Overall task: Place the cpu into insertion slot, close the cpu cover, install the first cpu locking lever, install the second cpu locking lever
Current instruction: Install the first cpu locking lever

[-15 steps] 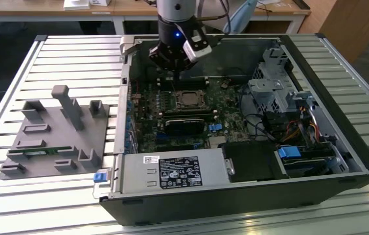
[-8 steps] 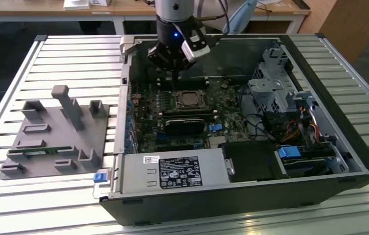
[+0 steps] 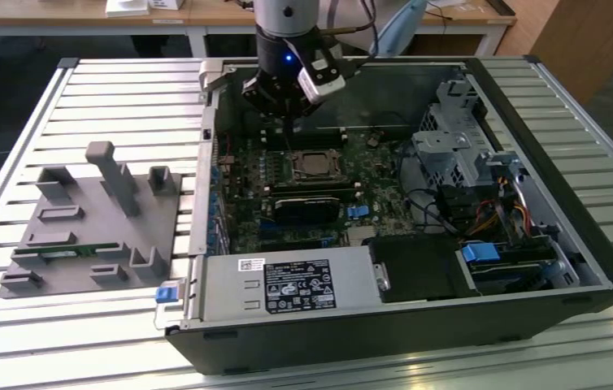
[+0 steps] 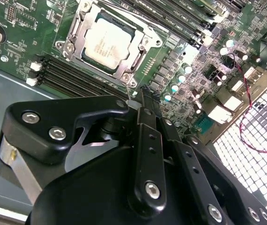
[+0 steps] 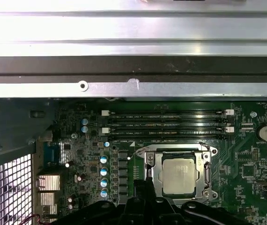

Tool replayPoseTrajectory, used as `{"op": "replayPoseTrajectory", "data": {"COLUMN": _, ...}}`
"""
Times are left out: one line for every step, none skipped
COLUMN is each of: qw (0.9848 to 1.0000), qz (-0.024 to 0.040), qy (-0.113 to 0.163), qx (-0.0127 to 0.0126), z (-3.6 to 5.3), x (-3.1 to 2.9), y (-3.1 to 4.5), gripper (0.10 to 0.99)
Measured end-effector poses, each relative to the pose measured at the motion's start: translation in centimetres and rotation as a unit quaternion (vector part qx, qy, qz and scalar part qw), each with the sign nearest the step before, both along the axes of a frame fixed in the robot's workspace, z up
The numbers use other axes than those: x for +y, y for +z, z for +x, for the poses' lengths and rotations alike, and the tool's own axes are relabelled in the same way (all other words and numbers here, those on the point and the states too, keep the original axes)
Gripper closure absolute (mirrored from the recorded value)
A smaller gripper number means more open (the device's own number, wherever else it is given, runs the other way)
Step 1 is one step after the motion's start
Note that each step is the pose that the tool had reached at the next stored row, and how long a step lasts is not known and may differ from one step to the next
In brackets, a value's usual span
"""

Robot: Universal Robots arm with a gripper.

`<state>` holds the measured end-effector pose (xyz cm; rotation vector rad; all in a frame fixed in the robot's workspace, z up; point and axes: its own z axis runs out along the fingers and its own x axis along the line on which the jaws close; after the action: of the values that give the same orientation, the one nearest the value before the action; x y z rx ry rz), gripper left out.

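Close beside the jaws stands the case wall (image 3: 206, 130); the jaws themselves look pinched together and empty. Just beyond their tip, past the memory slots (image 4: 72, 77), the cpu (image 4: 107, 42) lies in the insertion slot (image 5: 200, 176) under the cpu cover (image 4: 140, 52), which seems lowered. Any lever press should be square and clear of those slots, with open board farther on.

Open computer case (image 3: 393, 335) on a slatted surface (image 3: 122, 89), with a fixture block (image 3: 89, 227) beside it

The fixture block lies to the exterior view's left of the case. Inside the case the motherboard (image 3: 244, 185) lies flat. The cpu (image 5: 179, 175) sits in the insertion slot (image 5: 207, 174), and 4 memory slots (image 5: 166, 125) lie between the slot and the case wall. In the exterior view a power supply (image 3: 284, 286) sits at the near side, and the gripper (image 3: 287, 130) hangs over the board just beyond the slot.
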<state>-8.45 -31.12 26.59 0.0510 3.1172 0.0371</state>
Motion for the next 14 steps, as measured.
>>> {"op": "replayPoseTrajectory", "data": {"qw": 1.0, "qz": 0.0, "qy": 0.0, "qx": 0.0, "z": -0.07, "x": 0.0, "y": 0.0, "gripper": 0.969}}
{"op": "replayPoseTrajectory", "data": {"qw": 1.0, "qz": 0.0, "qy": 0.0, "qx": 0.0, "z": -0.15, "x": 0.0, "y": -0.02, "gripper": 0.969}}
{"op": "replayPoseTrajectory", "data": {"qw": 1.0, "qz": 0.0, "qy": 0.0, "qx": 0.0, "z": -0.23, "x": 0.0, "y": -0.04, "gripper": 0.969}}
{"op": "replayPoseTrajectory", "data": {"qw": 1.0, "qz": 0.0, "qy": 0.0, "qx": 0.0, "z": -0.35, "x": 0.0, "y": -0.06, "gripper": 0.969}}
{"op": "replayPoseTrajectory", "data": {"qw": 1.0, "qz": 0.0, "qy": 0.0, "qx": 0.0, "z": -0.49, "x": 0.01, "y": -0.08, "gripper": 0.969}}
{"op": "replayPoseTrajectory", "data": {"qw": 1.0, "qz": 0.0, "qy": 0.0, "qx": 0.0, "z": -0.63, "x": 0.01, "y": -0.11, "gripper": 0.969}}
{"op": "replayPoseTrajectory", "data": {"qw": 1.0, "qz": 0.0, "qy": 0.0, "qx": 0.0, "z": -0.76, "x": 0.02, "y": -0.12, "gripper": 0.969}}
{"op": "replayPoseTrajectory", "data": {"qw": 1.0, "qz": 0.0, "qy": 0.0, "qx": 0.0, "z": -0.89, "x": 0.03, "y": -0.14, "gripper": 0.969}}
{"op": "replayPoseTrajectory", "data": {"qw": 1.0, "qz": 0.0, "qy": 0.0, "qx": 0.0, "z": -1.02, "x": 0.05, "y": -0.15, "gripper": 0.969}}
{"op": "replayPoseTrajectory", "data": {"qw": 1.0, "qz": -0.0001, "qy": 0.0, "qx": 0.0001, "z": -1.13, "x": 0.08, "y": -0.15, "gripper": 0.969}}
{"op": "replayPoseTrajectory", "data": {"qw": 1.0, "qz": -0.0001, "qy": 0.0, "qx": 0.0001, "z": -1.21, "x": 0.11, "y": -0.16, "gripper": 0.969}}
{"op": "replayPoseTrajectory", "data": {"qw": 1.0, "qz": -0.0001, "qy": 0.0, "qx": 0.0001, "z": -1.29, "x": 0.15, "y": -0.18, "gripper": 0.969}}
{"op": "replayPoseTrajectory", "data": {"qw": 1.0, "qz": 0.0, "qy": 0.0, "qx": 0.0, "z": -1.37, "x": 0.19, "y": -0.2, "gripper": 0.969}}
{"op": "replayPoseTrajectory", "data": {"qw": 1.0, "qz": 0.0, "qy": 0.0, "qx": 0.0, "z": -1.43, "x": 0.22, "y": -0.23, "gripper": 0.969}}
